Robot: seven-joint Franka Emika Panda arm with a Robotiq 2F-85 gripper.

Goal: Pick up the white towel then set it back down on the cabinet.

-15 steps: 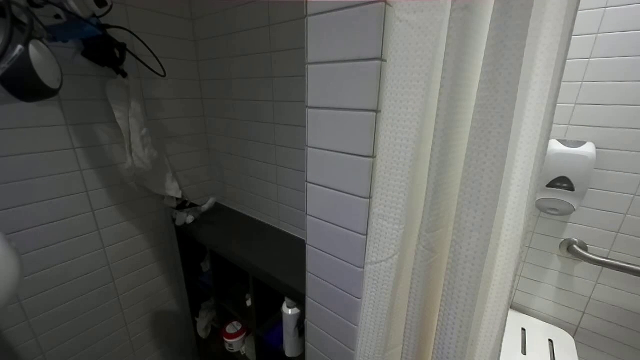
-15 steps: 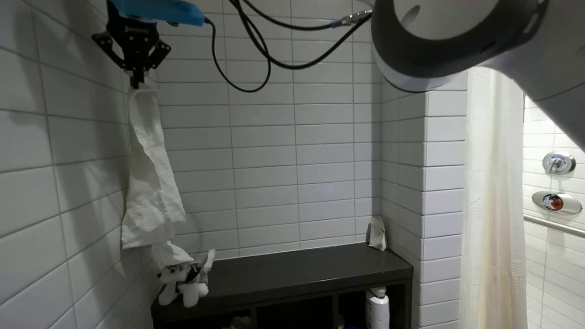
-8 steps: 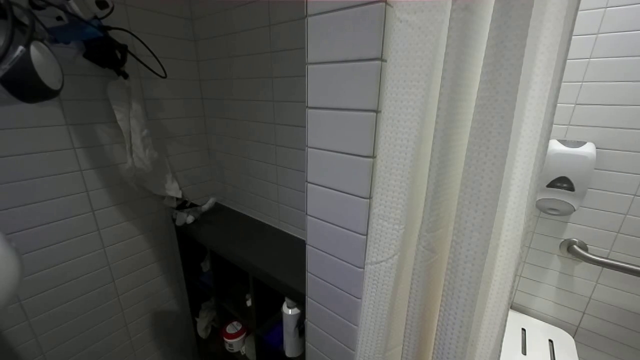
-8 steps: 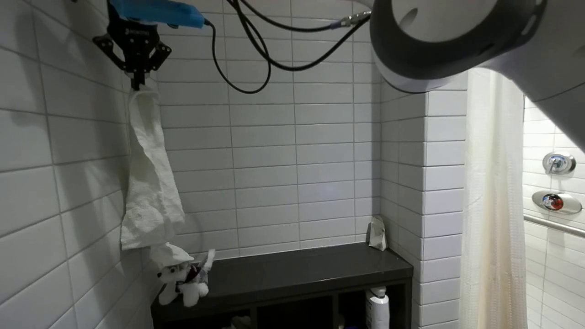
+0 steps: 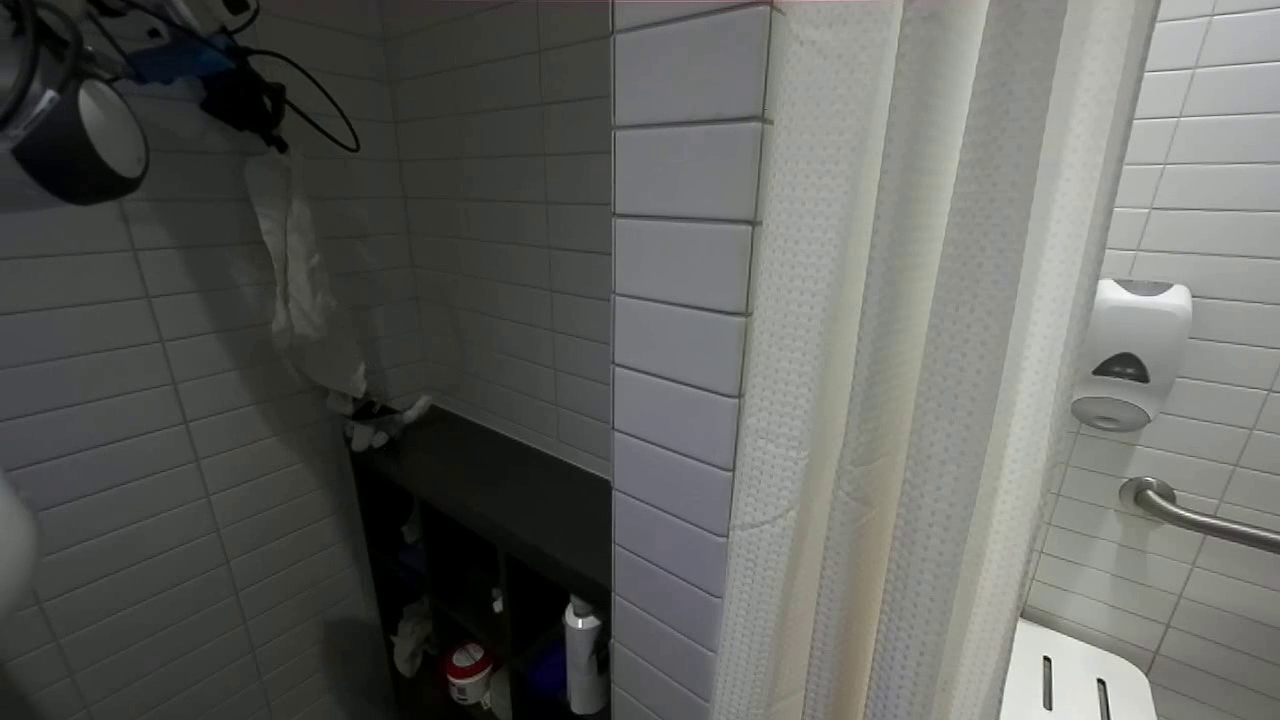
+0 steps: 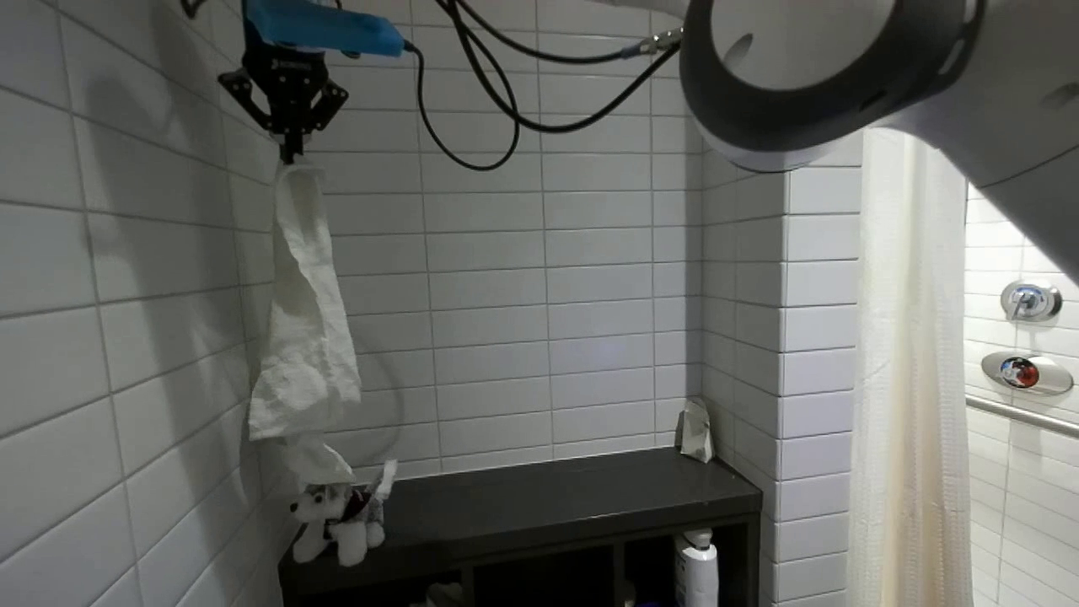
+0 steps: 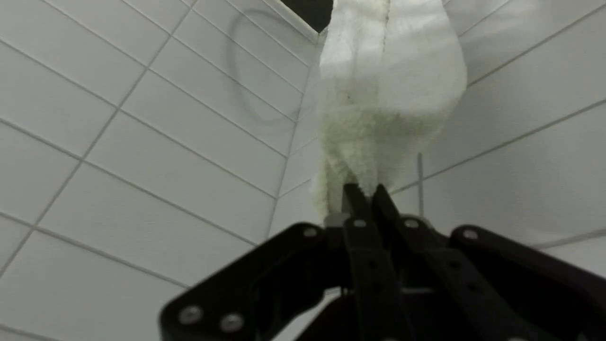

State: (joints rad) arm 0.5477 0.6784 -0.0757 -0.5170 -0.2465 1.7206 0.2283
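Since the earlier frame the tool (image 6: 291, 153) and the white towel (image 6: 305, 337) have shifted rightward across both exterior views, while the fuzzy plush toy (image 6: 344, 533) has stayed put. The tool is narrowed to a pinch on the top of the towel, which droops as a long limp strip near the toy's end of the dark, flat-topped cabinet (image 6: 548, 506). Between the towel's hem and the toy is a pale flap (image 6: 319, 459); I cannot tell whether it belongs to the towel. The cabinet's base is cut off by the lower edge in both exterior views. In an exterior view a tiled pillar (image 5: 675, 350) hides its far end and dimness swallows the tool's outline, yet a red-lidded tub (image 5: 468, 675) shows inside the cabinet. In an exterior view a creased pale packet (image 6: 695, 433) stands on that far end. The wrist view brings out the towel's nubby weave, though its lower part runs past the top edge and the fingers (image 7: 356, 206) blur.
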